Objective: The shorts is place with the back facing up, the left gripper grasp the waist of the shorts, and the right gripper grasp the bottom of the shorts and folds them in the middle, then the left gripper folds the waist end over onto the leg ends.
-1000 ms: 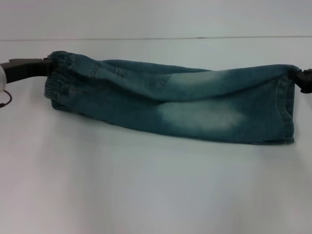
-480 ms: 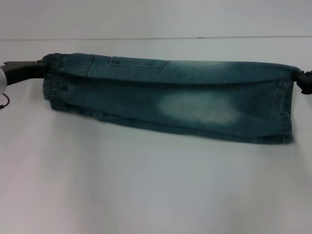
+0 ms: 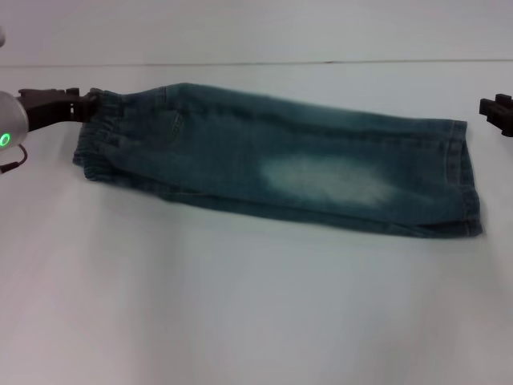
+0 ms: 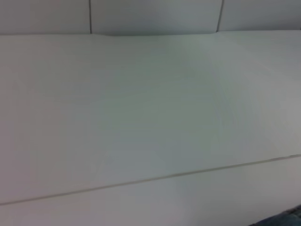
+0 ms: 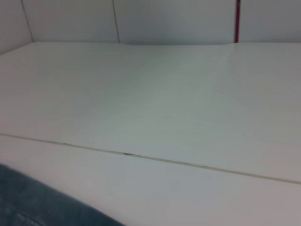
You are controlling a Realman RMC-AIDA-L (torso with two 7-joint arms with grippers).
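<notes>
The shorts (image 3: pixel 280 164) lie flat on the white table, folded lengthwise into a long blue-green denim strip. The ruffled waist (image 3: pixel 96 136) is at the left, the straight-stitched bottom of the shorts (image 3: pixel 465 176) at the right. My left gripper (image 3: pixel 86 104), on the arm with the green light, is at the waist's far corner, and the cloth still bunches at its tips. My right gripper (image 3: pixel 495 108) stands at the right edge, apart from the hem, holding nothing. A sliver of denim (image 4: pixel 291 220) shows in the left wrist view, and a denim corner (image 5: pixel 33 202) in the right wrist view.
A thin seam (image 3: pixel 321 62) runs across the white table (image 3: pixel 256 305) behind the shorts. A tiled wall with a red stripe (image 5: pixel 237 21) stands beyond the table's far edge.
The lifted, stretched shorts have come down flat on the table. My right gripper has let go of the hem and drawn away toward the back. My left arm shifted slightly, staying at the waist.
</notes>
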